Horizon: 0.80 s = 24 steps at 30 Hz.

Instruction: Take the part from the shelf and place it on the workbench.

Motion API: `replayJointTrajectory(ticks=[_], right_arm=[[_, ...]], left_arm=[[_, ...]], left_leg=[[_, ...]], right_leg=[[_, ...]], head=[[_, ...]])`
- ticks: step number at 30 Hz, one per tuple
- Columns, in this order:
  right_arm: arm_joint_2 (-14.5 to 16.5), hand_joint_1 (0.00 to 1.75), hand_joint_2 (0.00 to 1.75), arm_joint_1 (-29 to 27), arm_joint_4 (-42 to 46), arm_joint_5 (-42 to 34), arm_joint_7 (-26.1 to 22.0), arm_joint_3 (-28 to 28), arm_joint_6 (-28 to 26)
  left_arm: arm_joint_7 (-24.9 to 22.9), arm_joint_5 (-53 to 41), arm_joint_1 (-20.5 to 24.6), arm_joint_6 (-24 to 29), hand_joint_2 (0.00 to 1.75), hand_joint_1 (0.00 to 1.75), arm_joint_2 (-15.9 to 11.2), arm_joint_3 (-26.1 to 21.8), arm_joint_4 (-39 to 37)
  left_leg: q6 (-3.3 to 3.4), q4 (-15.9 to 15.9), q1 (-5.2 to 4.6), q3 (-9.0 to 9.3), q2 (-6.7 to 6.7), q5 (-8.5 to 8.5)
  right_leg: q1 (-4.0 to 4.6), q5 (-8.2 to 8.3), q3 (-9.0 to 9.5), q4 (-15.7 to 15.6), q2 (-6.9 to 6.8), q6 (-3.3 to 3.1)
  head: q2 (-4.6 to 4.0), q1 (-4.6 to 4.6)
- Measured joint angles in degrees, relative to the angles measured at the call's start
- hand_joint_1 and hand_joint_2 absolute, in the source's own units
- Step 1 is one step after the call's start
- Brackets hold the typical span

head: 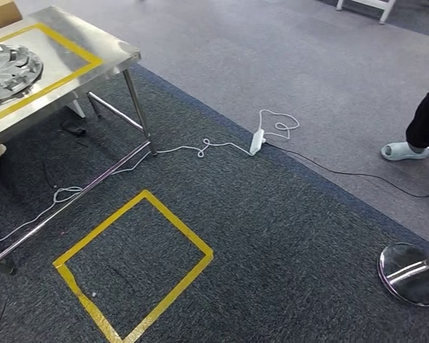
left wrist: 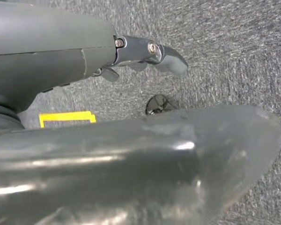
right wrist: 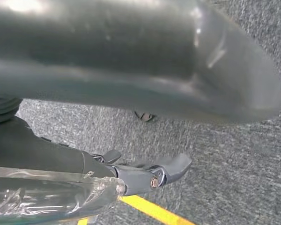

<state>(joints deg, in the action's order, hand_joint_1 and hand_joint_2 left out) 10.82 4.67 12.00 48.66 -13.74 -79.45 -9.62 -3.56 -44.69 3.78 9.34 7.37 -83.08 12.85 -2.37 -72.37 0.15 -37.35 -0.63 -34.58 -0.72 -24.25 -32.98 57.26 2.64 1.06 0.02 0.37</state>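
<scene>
1. Note the round silver part (head: 7, 70) lying flat on the steel worktop (head: 109, 53), inside its yellow tape outline, near the far left corner.
2. Read the left hand (left wrist: 96, 61) as empty, fingers (left wrist: 167, 58) spread away from the thumb above carpet; likewise the right hand (right wrist: 96, 164), fingers (right wrist: 174, 166) apart and pinching nothing.
3. Judge the step as walking between stations, probably with this part delivered.
4. Aim for the yellow floor square (head: 177, 221) to stand squarely.
5. Step wide of the white cable (head: 223, 145) and power strip (head: 257, 141).
6. Give room to the person's foot (head: 401, 150) and the chrome chair base (head: 412, 275).
</scene>
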Motion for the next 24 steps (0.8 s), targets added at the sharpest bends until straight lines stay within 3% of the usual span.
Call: replayJointTrajectory(ticks=[1, 2, 4, 6, 8, 9, 11, 13, 15, 16, 17, 19, 21, 22, 24], right_arm=[[0.0, 0.00, 0.00, -0.1, 0.0, 0.1, 0.0, 0.0, 0.0], [0.0, 0.00, 0.00, -0.1, 0.0, 0.2, 0.0, 0.0, 0.0], [0.0, 0.00, 0.00, 0.0, 0.0, 0.3, 0.0, 0.0, 0.0], [0.0, 0.00, 0.00, 0.1, 0.0, 0.3, 0.0, 0.0, 0.0], [0.0, 0.00, 0.00, -0.1, 0.0, 0.3, 0.0, 0.0, -0.1], [0.0, 0.00, 0.00, -0.4, 0.0, 0.3, 0.0, 0.0, -0.1], [0.0, 0.00, 0.00, -0.5, 0.0, 0.3, 0.0, 0.0, -0.2], [0.0, 0.00, 0.00, -0.3, 0.0, 0.2, 0.0, 0.0, -0.2], [0.0, 0.00, 0.00, -0.2, 0.0, 0.2, 0.0, 0.0, -0.2], [0.0, 0.00, 0.00, -0.2, 0.0, 0.2, 0.0, 0.0, -0.2], [0.0, 0.00, 0.00, -0.3, 0.0, 0.2, 0.0, 0.0, -0.2], [0.0, 0.00, 0.00, -0.3, 0.0, 0.1, -0.1, 0.0, -0.2], [0.0, 0.00, 0.00, -0.1, 0.0, 0.1, -0.1, 0.0, -0.2], [0.0, 0.00, 0.00, 0.0, 0.0, 0.1, -0.1, 0.0, -0.2], [0.0, 0.00, 0.00, -0.1, 0.0, 0.0, -0.2, 0.0, -0.3]], left_arm=[[0.0, 0.1, 0.0, 0.0, 0.00, 0.00, 0.0, 0.0, 0.0], [0.0, 0.2, 0.0, 0.1, 0.00, 0.00, 0.0, 0.0, 0.0], [0.0, 0.2, 0.0, 0.1, 0.00, 0.00, 0.0, 0.0, 0.0], [0.0, 0.2, 0.0, 0.1, 0.00, 0.00, 0.1, 0.0, 0.0], [-0.1, 0.2, 0.1, 0.1, 0.00, 0.00, 0.1, 0.0, 0.0], [-0.1, 0.1, 0.2, 0.1, 0.00, 0.00, 0.1, 0.0, 0.0], [-0.1, 0.1, 0.3, 0.1, 0.00, 0.00, 0.0, 0.0, 0.0], [-0.1, 0.1, 0.0, 0.1, 0.00, 0.00, 0.0, 0.0, 0.0], [-0.1, 0.1, -0.2, 0.1, 0.00, 0.00, 0.0, 0.0, 0.0], [-0.1, 0.1, -0.2, 0.1, 0.00, 0.00, 0.0, 0.0, 0.0], [-0.1, 0.1, -0.1, 0.1, 0.00, 0.00, 0.0, 0.0, 0.0], [-0.1, 0.1, 0.0, 0.1, 0.00, 0.00, 0.0, 0.0, 0.0], [-0.1, 0.1, 0.0, 0.1, 0.00, 0.00, 0.0, 0.0, 0.0], [-0.1, 0.1, 0.1, 0.1, 0.00, 0.00, 0.0, 0.0, 0.0], [-0.2, 0.1, 0.3, 0.1, 0.00, 0.00, 0.0, 0.0, 0.0]], left_leg=[[0.02, 0.5, 0.03, 0.16, 0.15, 1.09], [0.04, 3.1, 0.12, 1.38, 0.52, 3.08], [0.00, 11.0, 0.56, 5.14, 3.08, 6.91], [0.36, 15.6, 0.83, 7.16, 5.23, 8.09], [1.29, 16.2, 0.68, 7.31, 4.58, 8.07], [1.79, 16.3, 0.64, 7.35, 3.85, 8.23], [2.66, 16.5, 0.62, 7.36, 2.30, 8.52], [3.07, 16.5, 0.31, 7.30, 0.55, 8.52], [3.16, 16.4, 0.05, 7.25, -1.36, 8.47], [3.16, 16.4, -0.02, 7.25, -2.23, 8.42], [3.11, 16.4, -0.06, 7.33, -3.04, 8.36], [2.75, 16.3, -0.24, 7.66, -4.41, 8.09], [2.12, 16.3, -0.49, 8.04, -5.51, 7.85], [1.77, 16.3, -0.56, 8.17, -6.05, 7.83], [1.02, 16.3, -0.34, 8.38, -6.84, 7.72]], right_leg=[[-0.06, 0.12, -0.06, 0.0, 0.91, 0.14], [-0.16, 0.24, -0.07, 0.0, 1.81, 0.32], [-0.24, 0.44, -0.27, 0.2, 3.48, 0.85], [-0.25, 0.69, -0.79, 0.3, 4.96, 1.58], [-0.47, 1.08, -1.38, 0.0, 6.28, 2.41], [-0.53, 1.04, -1.62, 0.1, 5.87, 2.71], [-0.37, -1.01, -3.18, 3.2, 2.50, 3.03], [-0.19, -5.22, -6.60, 10.7, -1.21, 3.14], [-0.19, -7.65, -9.08, 16.7, -2.14, 3.24], [-0.18, -7.25, -8.67, 16.6, -2.33, 3.21], [-0.14, -5.96, -7.05, 14.2, -2.68, 3.12], [0.02, -2.83, -2.01, 6.0, -5.15, 2.71], [0.21, -1.43, 0.71, 1.4, -7.11, 2.13], [0.32, -1.34, 0.64, 1.1, -7.08, 1.78], [0.38, -0.98, 0.28, 0.9, -5.50, 1.04]], head=[[0.00, 0.01], [0.00, 0.01], [0.00, -0.07], [0.01, -0.19], [0.01, -0.27], [0.00, -0.31], [0.00, 0.11], [0.00, 0.54], [0.00, 0.58], [0.00, 0.60], [0.00, 0.59], [0.00, 0.61], [0.00, 0.44], [0.00, 0.36], [0.00, 0.27]])
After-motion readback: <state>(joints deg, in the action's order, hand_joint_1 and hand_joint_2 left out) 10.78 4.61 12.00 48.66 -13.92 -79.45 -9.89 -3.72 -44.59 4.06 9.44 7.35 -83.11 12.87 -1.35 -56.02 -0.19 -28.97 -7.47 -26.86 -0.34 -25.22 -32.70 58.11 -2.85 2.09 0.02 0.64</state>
